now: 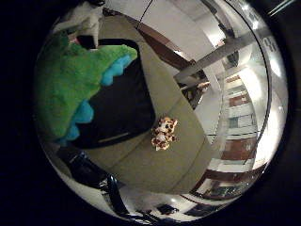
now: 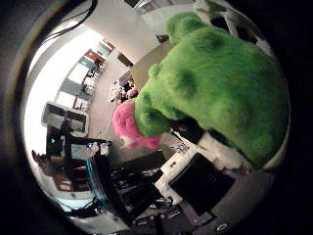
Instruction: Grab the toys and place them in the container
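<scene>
Filling the 9 o'clock side of the little finger side view: a green plush dinosaur (image 1: 70, 87), shaggy, with turquoise felt spikes along its back, very close to the palm and lifted over the black container (image 1: 123, 110), presumably for dropping in. Held against the palm, judging by that closeness and the white parts of the hand (image 2: 222, 154) beside it; fingers not clearly visible, so spread or curled cannot be told. Below, at centre: a rounded-square container on the beige counter (image 1: 164, 160). Just beside its 4 o'clock corner: a small spotted plush toy (image 1: 163, 133), brown and cream, not yet collected. In the thumb side view, a pink fuzzy part (image 2: 128, 127) beneath the green bulk.
</scene>
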`<state>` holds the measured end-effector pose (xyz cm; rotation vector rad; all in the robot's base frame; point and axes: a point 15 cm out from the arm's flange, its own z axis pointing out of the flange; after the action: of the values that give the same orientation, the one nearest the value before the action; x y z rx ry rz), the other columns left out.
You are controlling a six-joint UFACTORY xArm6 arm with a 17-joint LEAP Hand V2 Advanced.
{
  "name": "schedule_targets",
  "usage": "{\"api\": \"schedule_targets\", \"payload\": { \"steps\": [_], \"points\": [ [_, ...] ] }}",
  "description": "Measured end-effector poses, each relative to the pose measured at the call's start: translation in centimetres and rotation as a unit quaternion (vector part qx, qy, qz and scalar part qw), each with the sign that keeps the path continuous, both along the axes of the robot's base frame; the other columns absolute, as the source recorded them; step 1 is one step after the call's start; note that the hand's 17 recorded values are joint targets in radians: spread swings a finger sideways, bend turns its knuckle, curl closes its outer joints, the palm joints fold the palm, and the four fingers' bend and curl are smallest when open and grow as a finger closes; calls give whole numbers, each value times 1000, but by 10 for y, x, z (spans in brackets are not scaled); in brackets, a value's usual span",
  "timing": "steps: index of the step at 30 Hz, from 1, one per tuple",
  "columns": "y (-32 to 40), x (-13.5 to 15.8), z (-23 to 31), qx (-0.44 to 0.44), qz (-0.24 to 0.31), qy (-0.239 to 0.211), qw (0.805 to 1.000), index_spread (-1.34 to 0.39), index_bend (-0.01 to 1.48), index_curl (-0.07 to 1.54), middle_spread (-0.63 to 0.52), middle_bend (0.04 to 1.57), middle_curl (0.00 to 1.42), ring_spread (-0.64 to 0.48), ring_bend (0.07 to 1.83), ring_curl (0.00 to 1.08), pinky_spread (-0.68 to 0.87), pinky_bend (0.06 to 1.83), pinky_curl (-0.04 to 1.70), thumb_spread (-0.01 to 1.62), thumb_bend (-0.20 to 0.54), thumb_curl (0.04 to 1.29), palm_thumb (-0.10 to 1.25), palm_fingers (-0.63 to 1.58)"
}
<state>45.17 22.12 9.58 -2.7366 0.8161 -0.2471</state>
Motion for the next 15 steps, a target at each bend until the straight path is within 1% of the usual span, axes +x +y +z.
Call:
{"api": "schedule_targets", "payload": {
  "steps": [3, 5, 8, 12, 15],
  "points": [
    [1, 0, 0, -1, 2, 0, 1000, -440, 239, 564, -116, 418, 566, -192, 823, 547, 211, 863, 665, 1076, -33, 337, 588, 188],
    [0, 1, 0, -1, 3, -1, 1000, -432, 231, 522, -108, 373, 518, -159, 735, 498, 252, 808, 629, 1057, -34, 317, 535, 140],
    [1, 2, -1, -1, 3, 0, 1000, -424, 222, 480, -94, 331, 470, -126, 657, 446, 278, 755, 581, 1044, -28, 305, 511, 155],
    [6, 16, 0, 2, 1, -4, 1000, -419, 196, 441, -90, 293, 431, -114, 617, 408, 252, 706, 535, 1042, -25, 295, 501, 195],
    [-1, 20, -5, 0, -6, 0, 1000, -413, 186, 412, -97, 270, 408, -119, 598, 386, 182, 679, 497, 1041, -25, 291, 501, 222]
  ]
}}
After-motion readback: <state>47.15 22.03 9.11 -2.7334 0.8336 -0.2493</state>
